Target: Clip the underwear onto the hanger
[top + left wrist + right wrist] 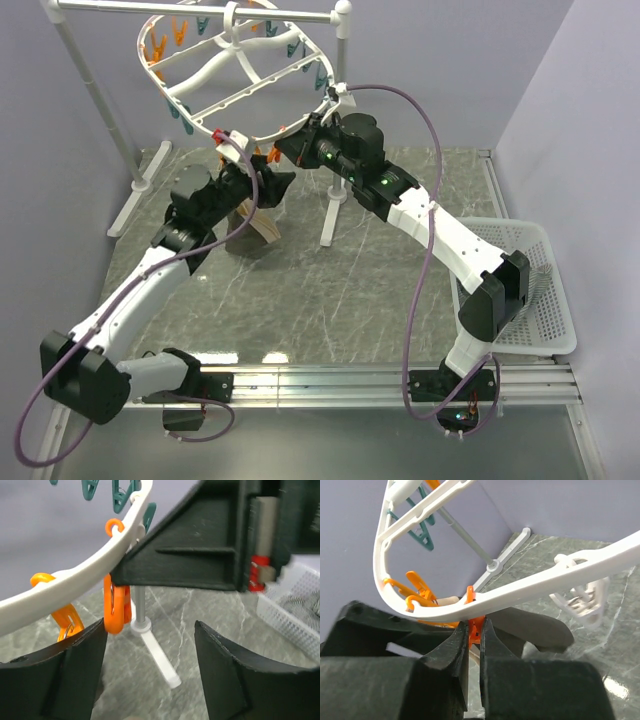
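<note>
Two arms are both up at the near rim of the hanger (545, 577), which hangs off the white rail stand (157, 655) at the top centre of the overhead view.

The right pincer (298, 147) is squeezed tight on an orange clothespin (475, 635) that dangles from the rim. In its wrist view the two fingers sit almost together, with just the orange plastic wedged between them, right under the white ring.

The left pincer (270, 183) is spread wide with nothing between the tips. Its own camera looks up at an orange pin hanging near the left finger, and the dark body of the other arm fills the upper right of that frame.

The underwear (245, 228) is just below the left pincer, centre-left in the overhead shot. It's a dark bunch with the tan waistband (265, 228) running down its right side. Honestly I can't tell from these angles what's holding it up, or whether it reaches the marble-look table (330, 300).

Over on the right edge there's a white mesh basket (545, 320) with the grey striped cloth (307, 605) in it, well apart from everything else.
</note>
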`<state>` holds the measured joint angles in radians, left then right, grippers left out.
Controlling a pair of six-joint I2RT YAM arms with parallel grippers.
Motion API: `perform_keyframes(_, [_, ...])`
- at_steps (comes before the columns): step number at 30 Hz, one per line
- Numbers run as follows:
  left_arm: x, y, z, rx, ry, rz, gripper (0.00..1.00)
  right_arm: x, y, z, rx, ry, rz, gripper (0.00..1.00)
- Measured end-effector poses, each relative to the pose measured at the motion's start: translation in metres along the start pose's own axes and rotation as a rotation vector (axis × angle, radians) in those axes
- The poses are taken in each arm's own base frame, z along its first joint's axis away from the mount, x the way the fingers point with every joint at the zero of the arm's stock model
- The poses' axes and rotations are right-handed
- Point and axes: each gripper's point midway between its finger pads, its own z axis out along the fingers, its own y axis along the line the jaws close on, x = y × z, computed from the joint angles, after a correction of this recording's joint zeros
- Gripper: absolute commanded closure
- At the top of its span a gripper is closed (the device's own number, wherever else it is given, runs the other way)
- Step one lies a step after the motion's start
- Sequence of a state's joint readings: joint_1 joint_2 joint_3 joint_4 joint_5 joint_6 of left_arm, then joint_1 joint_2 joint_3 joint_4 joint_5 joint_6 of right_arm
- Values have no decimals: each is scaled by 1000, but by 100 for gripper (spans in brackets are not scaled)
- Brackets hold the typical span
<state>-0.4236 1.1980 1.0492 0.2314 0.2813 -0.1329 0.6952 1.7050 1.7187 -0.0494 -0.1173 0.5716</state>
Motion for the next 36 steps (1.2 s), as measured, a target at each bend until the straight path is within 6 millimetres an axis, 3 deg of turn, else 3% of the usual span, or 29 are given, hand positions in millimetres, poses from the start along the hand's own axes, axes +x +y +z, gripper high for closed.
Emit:
perform_keyframes(5, [-10, -17, -33, 87, 32, 151, 25, 0, 2, 0, -10, 0, -13, 100])
perform_keyframes(10, [-3, -46, -63, 282, 125, 369, 25, 0, 0, 0, -4, 0, -37, 100])
perform_keyframes(13, [13, -51, -74, 381, 221, 497, 23, 1, -1, 0, -2, 1, -47, 100])
perform_keyframes(15, [29, -51, -78, 437, 293, 577, 16, 1, -1, 0, -3, 1, -51, 100])
perform_keyframes(17, [52, -48, -82, 495, 378, 655, 9, 1, -1, 0, -3, 1, -54, 100])
perform_keyframes(20, [86, -45, -89, 573, 499, 740, 6, 1, -1, 0, -2, 1, -59, 100])
perform_keyframes(24, [114, -42, -92, 655, 639, 827, 6, 0, -2, 0, 0, 0, -68, 100])
perform_keyframes(30, [128, -35, -78, 673, 752, 963, 5, 0, -2, 0, -1, 0, -72, 100])
perform_keyframes(36, [147, -25, -72, 686, 917, 1035, 12, 1, -3, 0, 1, 3, -76, 100])
